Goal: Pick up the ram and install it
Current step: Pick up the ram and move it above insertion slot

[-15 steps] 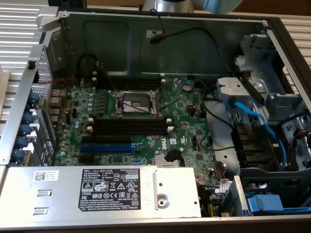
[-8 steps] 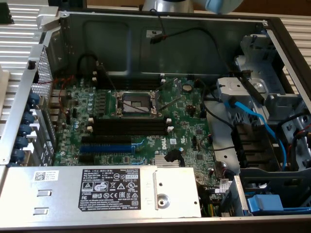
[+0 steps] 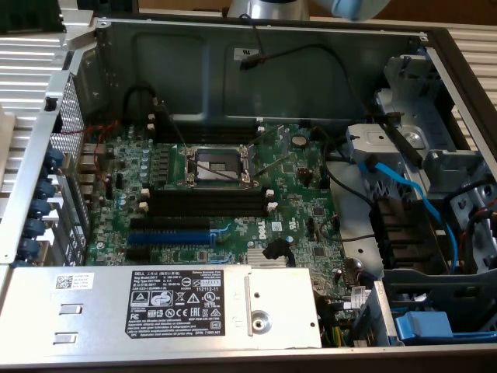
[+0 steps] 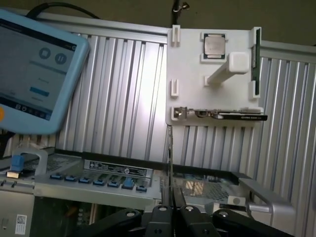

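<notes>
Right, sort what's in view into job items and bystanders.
Job: the ram, edge-on in the gripper; black memory slots.
Bystanders: tablet; graphics card; processor chip; blue expansion slot; power supply.

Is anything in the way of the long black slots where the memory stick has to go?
Nothing visible is. In the exterior view the long black slots lie bare, between the square socket and the blue slot. The ram, seen edge-on, appears held upright in the fingers.
</notes>
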Motion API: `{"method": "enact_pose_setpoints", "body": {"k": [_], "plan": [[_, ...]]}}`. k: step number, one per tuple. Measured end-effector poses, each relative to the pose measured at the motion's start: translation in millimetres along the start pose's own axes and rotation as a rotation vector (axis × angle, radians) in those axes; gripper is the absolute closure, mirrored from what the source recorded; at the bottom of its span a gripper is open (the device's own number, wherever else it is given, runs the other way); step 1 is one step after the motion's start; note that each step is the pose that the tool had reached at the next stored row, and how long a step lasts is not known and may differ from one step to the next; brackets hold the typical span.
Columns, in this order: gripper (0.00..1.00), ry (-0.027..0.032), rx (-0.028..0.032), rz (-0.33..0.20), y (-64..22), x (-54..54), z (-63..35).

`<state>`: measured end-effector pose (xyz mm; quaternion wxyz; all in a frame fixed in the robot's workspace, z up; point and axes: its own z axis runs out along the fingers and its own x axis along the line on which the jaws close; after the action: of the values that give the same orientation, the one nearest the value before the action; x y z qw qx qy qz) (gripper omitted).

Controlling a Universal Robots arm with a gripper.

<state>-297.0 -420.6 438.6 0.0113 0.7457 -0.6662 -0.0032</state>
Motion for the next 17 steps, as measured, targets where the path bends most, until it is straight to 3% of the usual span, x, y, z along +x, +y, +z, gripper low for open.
{"method": "enact_pose_setpoints", "body": {"k": [5,12,17], "plan": [[0.88,-0.0001,-0.0009,-0.001,-22.1,2.5,-3.1],[0.88,-0.0012,-0.0101,-0.001,-52.3,5.9,-3.8],[0.88,-0.0013,-0.0124,-0.001,-74.9,8.5,-4.3]]}}
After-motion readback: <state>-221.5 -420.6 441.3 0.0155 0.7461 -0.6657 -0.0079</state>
